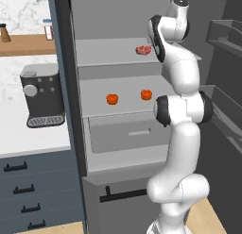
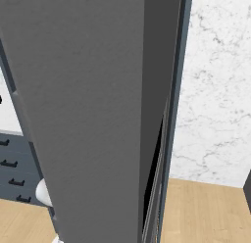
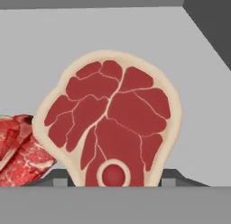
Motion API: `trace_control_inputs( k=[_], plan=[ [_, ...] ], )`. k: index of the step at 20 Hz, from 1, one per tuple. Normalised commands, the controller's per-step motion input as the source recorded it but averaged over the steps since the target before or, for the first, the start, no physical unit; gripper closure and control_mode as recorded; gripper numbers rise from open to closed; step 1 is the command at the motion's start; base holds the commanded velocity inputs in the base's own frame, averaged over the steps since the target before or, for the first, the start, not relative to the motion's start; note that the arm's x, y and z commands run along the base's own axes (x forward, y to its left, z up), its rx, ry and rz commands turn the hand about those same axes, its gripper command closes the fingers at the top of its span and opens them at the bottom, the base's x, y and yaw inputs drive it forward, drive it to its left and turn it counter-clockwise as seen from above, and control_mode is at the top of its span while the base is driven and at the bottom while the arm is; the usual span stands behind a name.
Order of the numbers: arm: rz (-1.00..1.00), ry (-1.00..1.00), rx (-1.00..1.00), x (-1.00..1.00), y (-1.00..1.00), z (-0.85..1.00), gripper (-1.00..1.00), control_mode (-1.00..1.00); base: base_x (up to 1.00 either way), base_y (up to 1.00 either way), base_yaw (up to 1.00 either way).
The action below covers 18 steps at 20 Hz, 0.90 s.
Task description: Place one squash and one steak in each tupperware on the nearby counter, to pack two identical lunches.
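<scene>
The arm reaches high into the open fridge, its hand up at the top shelf (image 1: 108, 51), and in the hand view the steak (image 3: 110, 123) with the cream fatty edge sits dead centre, straight ahead of the fingers (image 3: 115, 181), whose dark tips flank its lower end on either side. The fingers appear narrowed onto that lower end, one tip at each flank of the meat just by the round bone mark, so I judge the steak to be gripped across its narrow width, though the contact itself is half hidden behind the cut. Its long axis runs from the fingers up and away toward the back wall of the fridge, broad lobed end far from the hand, tapered bone end nearest; it leans a little to the left in that view. The second steak (image 3: 20, 151), the flat marbled one, lies just beside it to the left, its edge close to or touching the cream rim; I cannot tell which. From the left base view a red piece of meat (image 1: 143, 50) shows on the top shelf beside the arm's wrist, and the two squash (image 1: 112, 99) (image 1: 146, 94) rest on the shelf below, well apart from the hand. The coming move, as I read it, is a straight lift and withdrawal along that long axis, back out of the fridge, keeping clear of the neighbouring steak.
</scene>
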Motion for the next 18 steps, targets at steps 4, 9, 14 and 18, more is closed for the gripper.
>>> trace_control_inputs(
  k=[4, 9, 14, 18],
  plan=[
    [-0.03, -0.41, 0.0, -0.13, 0.33, -0.45, 1.0, -1.0, 0.0, 0.0, 0.0],
    [0.0, -0.27, 0.03, 0.0, 0.12, -0.31, 1.0, -1.0, 0.0, 0.0, 0.0],
    [-0.02, -0.13, 0.0, -0.56, -0.02, 0.08, 1.0, -1.0, 0.0, 0.0, 0.0],
    [-0.07, -0.01, 0.0, -0.97, 0.05, 0.17, 1.0, -1.0, 0.0, 0.0, 0.0]
  ],
)
